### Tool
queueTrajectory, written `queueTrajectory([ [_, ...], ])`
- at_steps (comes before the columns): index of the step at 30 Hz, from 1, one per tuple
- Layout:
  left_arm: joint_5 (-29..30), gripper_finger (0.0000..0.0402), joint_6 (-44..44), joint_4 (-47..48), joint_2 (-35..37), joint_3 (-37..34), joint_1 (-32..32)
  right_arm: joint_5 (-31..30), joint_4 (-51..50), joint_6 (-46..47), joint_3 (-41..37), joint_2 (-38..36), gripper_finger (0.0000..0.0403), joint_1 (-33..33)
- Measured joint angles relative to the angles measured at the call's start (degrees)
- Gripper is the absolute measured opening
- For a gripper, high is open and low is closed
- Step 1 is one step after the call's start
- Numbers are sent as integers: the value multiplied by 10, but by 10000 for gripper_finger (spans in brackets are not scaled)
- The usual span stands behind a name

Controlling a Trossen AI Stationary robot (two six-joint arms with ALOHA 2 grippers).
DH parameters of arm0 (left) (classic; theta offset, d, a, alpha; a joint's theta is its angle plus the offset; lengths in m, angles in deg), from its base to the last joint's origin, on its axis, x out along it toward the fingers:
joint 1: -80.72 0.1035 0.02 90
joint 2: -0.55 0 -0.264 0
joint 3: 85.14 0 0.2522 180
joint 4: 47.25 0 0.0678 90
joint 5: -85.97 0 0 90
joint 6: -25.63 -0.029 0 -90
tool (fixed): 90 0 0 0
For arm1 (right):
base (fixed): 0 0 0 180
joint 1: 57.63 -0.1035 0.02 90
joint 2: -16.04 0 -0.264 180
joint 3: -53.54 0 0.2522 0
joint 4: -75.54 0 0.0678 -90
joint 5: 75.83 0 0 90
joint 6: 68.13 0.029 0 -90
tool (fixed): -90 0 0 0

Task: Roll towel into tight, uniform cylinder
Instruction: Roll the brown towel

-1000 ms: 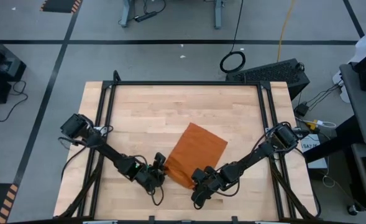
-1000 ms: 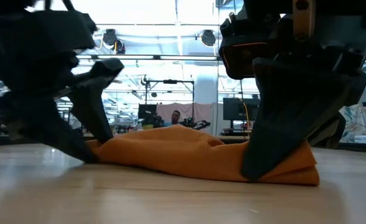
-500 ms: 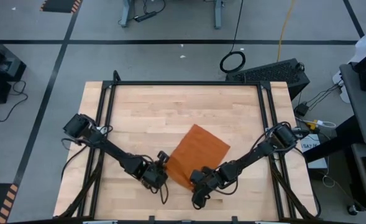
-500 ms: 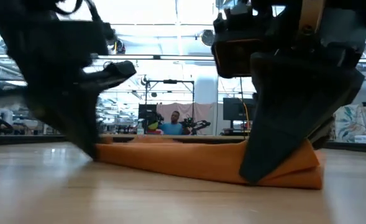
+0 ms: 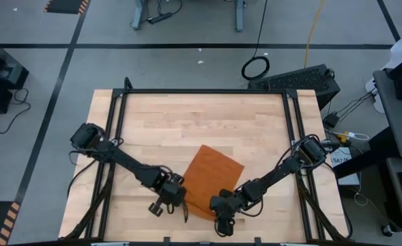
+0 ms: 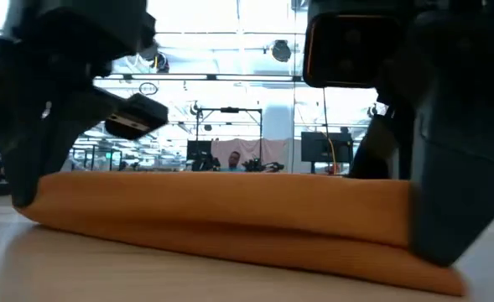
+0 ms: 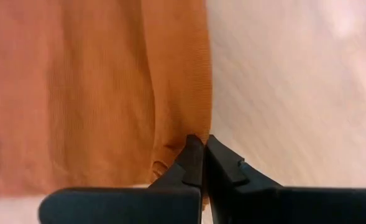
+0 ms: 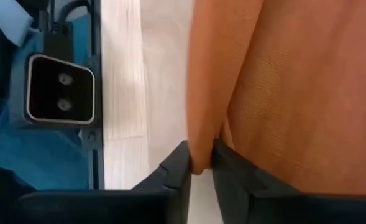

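Dragged nearer the wooden bench's (image 5: pixel 153 116) front edge: rust-orange soft fabric towel (image 5: pixel 211 179), left gripper (image 7: pixel 202 144) fingers freshly pinched tight on one near corner, right gripper (image 8: pixel 200 163) fingers narrowly clamping the other, readying the first roll.

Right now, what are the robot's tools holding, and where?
Both pinch the towel by its near edge: left tool at one corner, right tool at the other.
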Motion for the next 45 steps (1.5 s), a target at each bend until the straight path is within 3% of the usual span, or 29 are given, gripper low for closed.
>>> queueTrajectory([
  [9,-141,4,-29,-31,-9,1,84,-10,-67,-12,0,-29,108,0],
  [14,-197,4,-31,-31,-9,2,117,-88,-78,-6,0,-72,111,-21],
  [26,-204,4,-15,-37,-17,3,148,-310,-75,47,18,-68,112,-101],
  [29,-204,4,-9,-40,-30,3,149,-324,-103,38,59,-39,112,-108],
  [33,-204,4,0,-40,-44,3,148,-324,-218,59,136,7,126,-107],
  [38,-204,4,1,-41,-45,3,149,-327,-315,102,206,48,189,-106],
  [45,-201,4,1,-55,-45,3,149,-328,-307,128,217,71,264,-99],
])
